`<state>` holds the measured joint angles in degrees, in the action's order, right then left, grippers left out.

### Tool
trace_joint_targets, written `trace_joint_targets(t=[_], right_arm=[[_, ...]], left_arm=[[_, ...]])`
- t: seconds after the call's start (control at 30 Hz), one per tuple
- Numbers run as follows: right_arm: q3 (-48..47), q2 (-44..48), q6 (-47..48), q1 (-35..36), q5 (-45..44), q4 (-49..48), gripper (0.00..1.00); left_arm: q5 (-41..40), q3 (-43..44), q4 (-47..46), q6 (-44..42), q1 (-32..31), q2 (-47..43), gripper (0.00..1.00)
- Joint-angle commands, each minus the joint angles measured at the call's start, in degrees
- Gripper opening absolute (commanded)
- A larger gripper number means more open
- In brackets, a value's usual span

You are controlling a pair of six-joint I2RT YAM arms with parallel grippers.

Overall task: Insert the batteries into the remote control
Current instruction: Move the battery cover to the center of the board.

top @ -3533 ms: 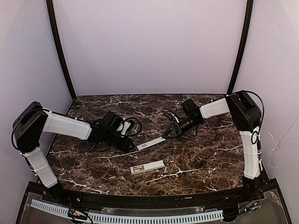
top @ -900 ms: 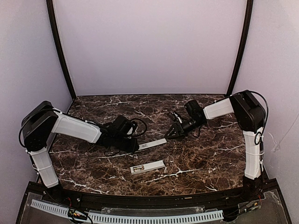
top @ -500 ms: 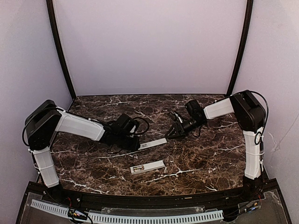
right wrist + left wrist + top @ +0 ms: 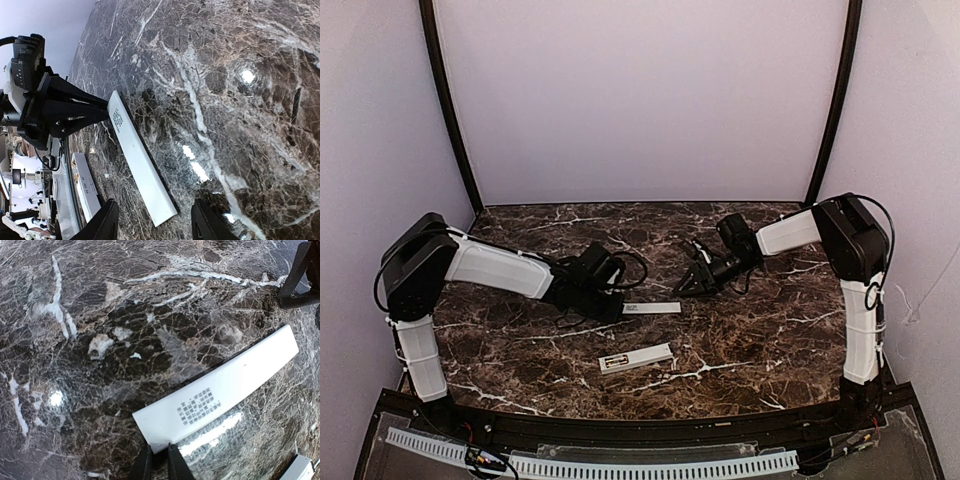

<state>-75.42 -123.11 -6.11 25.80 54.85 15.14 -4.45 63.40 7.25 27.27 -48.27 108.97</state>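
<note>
The remote control lies flat on the marble table nearest the arm bases, untouched; a gold-yellow speck in it may be a battery. Behind it the left gripper pinches one end of the white cover strip; farther back, the right gripper hangs spread near the other end.
</note>
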Motion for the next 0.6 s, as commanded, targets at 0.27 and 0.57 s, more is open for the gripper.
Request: trace_joint_targets(t=[0.27,0.57], right_arm=[[1.66,-0.29,1.19,-0.47,-0.72,1.04,0.49],[2.17,0.19,1.17,-0.53,-1.01,1.04,0.49]], left_arm=[[3.79,-5.78,-0.47,2.56,1.62,-0.58,0.21],[6.54,-4.43,-1.13,1.95,4.69,-1.41,0.21]])
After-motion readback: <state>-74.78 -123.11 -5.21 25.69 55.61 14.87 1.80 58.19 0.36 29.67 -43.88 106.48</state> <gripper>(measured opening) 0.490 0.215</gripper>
